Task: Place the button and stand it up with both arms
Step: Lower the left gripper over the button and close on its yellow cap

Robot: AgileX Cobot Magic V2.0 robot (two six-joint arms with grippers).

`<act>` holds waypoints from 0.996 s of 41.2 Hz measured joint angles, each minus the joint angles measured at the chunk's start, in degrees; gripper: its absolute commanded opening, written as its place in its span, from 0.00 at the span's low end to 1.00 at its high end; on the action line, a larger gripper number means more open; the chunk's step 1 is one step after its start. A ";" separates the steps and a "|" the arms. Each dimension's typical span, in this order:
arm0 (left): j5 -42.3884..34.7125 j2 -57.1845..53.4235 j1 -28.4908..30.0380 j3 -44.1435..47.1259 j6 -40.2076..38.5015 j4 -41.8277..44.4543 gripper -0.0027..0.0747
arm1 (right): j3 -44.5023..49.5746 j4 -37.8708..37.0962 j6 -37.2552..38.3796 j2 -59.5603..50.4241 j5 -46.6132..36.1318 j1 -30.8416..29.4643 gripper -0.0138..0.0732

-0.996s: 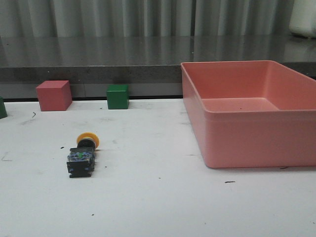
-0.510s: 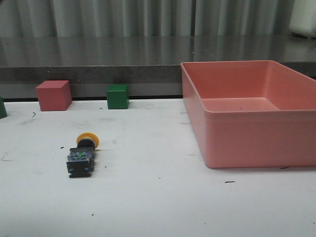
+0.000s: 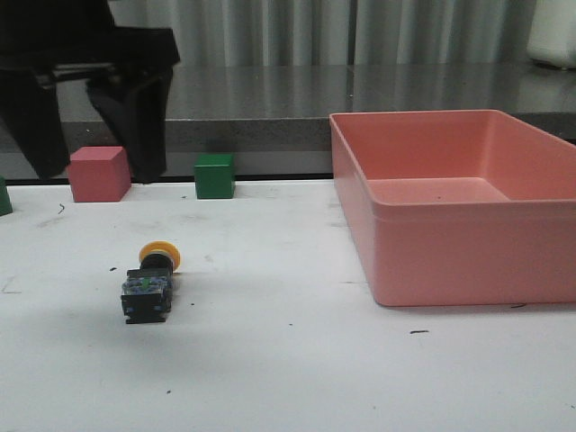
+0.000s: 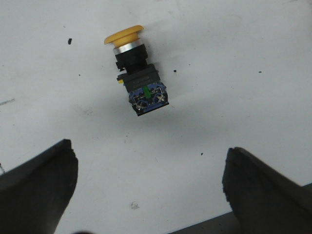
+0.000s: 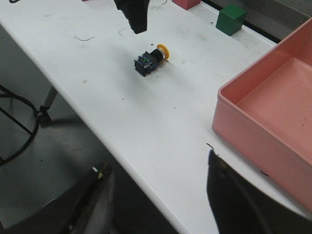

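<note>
your table [image 3: 297,360] carries the big pink bin [image 3: 459,202] on the right, clear of the work, with a red cube [image 3: 97,174] and green cube [image 3: 215,175] parked along the far edge where they won't get in the way. the left gripper [image 3: 94,126] hangs high over the left side with its jaws spread wide, which reads as an approach set up to come down around the button [image 3: 149,279]. the right gripper [image 5: 156,204] is also spread and sits well back off the table's near edge, probably waiting its turn. the button lies on its side on bare table, well apart from the bin, yellow cap toward the cubes and base toward you, so it is not yet standing. the front view hides how the left jaws line up; the left wrist view shows you the button [image 4: 135,73] ahead of its gripper [image 4: 148,187], roughly centred between the prongs and untouched. only the right wrist view shows you the right gripper at all, plus the table's leg and dark floor.
</note>
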 measured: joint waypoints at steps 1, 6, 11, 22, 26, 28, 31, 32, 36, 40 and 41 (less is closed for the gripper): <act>0.66 1.26 0.00 -1.04 -0.52 0.00 0.80 | 0.00 0.00 0.00 0.00 0.00 0.00 0.67; 3.39 7.87 0.00 -6.60 -2.25 0.00 0.79 | 0.00 0.00 0.00 0.00 0.00 0.00 0.67; 3.82 12.93 0.00 -11.11 -3.17 0.00 0.79 | 0.00 0.00 0.00 0.00 0.00 0.00 0.67; 3.85 19.93 1.19 -14.85 -5.53 -0.35 0.79 | 0.00 0.00 0.00 0.00 0.00 0.00 0.67; 3.95 21.25 2.60 -14.94 -6.70 -0.48 0.79 | 0.00 0.00 0.00 0.00 0.00 0.00 0.67; 3.95 21.91 3.37 -15.14 -6.95 -0.72 0.79 | 0.00 0.00 0.00 0.00 0.00 0.00 0.67; 3.95 22.86 4.16 -15.36 -7.08 -1.45 0.79 | 0.00 0.00 0.00 0.00 0.00 0.00 0.67; 3.95 23.25 4.47 -15.46 -7.17 -1.71 0.79 | 0.00 0.00 0.00 0.00 0.00 0.00 0.67; 3.95 24.86 4.83 -15.44 -7.31 -1.96 0.79 | 0.00 0.00 0.00 0.00 0.00 0.00 0.67; 3.95 26.19 4.83 -15.44 -7.58 -2.69 0.79 | 0.00 0.00 0.00 0.00 0.00 0.00 0.67; 3.95 26.69 4.83 -15.44 -7.94 -2.93 0.79 | 0.00 0.00 0.00 0.00 0.00 0.00 0.67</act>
